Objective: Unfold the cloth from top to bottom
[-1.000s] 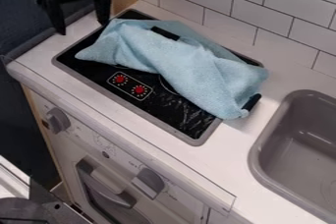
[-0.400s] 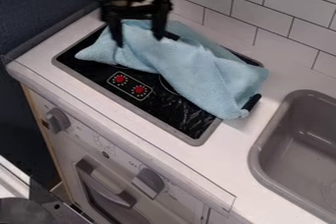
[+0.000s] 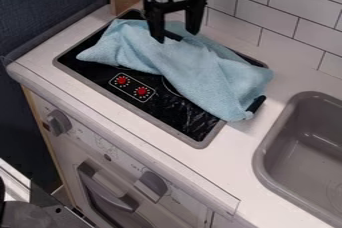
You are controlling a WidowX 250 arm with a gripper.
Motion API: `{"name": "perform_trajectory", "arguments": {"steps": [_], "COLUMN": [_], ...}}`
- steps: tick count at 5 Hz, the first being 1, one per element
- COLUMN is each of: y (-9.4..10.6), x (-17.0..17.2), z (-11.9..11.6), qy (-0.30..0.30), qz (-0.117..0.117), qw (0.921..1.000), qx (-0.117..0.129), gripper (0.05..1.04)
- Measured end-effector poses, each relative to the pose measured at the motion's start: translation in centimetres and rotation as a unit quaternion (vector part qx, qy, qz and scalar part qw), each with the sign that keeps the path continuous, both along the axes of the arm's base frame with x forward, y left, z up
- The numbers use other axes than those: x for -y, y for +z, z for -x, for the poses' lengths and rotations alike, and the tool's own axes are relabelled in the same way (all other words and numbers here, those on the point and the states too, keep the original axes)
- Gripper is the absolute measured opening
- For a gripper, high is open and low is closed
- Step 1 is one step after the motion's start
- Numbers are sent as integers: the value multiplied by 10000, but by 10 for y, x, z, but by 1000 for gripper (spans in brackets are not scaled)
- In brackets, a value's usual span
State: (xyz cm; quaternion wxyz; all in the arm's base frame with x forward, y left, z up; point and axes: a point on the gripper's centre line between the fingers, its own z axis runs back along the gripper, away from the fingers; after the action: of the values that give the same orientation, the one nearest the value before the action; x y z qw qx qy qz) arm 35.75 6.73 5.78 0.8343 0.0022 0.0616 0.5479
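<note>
My gripper point(image 3: 176, 36) is over the cloth point(image 3: 190, 69), fingers apart. Tbh I'd pinch just the top layer near its upper edge.

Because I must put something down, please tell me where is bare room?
The white countertop is bare between the cooktop and the sink, and along the cooktop's front edge. Crowded: the cooktop's rear, where the blue cloth lies under the gripper.

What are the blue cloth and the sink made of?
The blue cloth looks like soft, fuzzy fabric, maybe terry or microfibre, because it folds and wrinkles. The sink looks like smooth grey plastic, slightly shiny, though painted metal is possible.
</note>
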Motion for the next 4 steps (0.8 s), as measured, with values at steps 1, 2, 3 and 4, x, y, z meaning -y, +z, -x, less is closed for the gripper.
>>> {"name": "perform_trajectory", "arguments": {"steps": [1, 2, 3, 4], "y": [-5, -10, -14, -19], "x": [3, 11, 24, 26], "z": [-3, -6, -12, -9], "qy": [127, -106, -383, -369], "qz": [90, 154, 197, 208], "qw": [9999, 9998, 9991, 9991], "qx": [30, 51, 16, 1], "gripper": [1001, 1001, 1001, 1001]}}
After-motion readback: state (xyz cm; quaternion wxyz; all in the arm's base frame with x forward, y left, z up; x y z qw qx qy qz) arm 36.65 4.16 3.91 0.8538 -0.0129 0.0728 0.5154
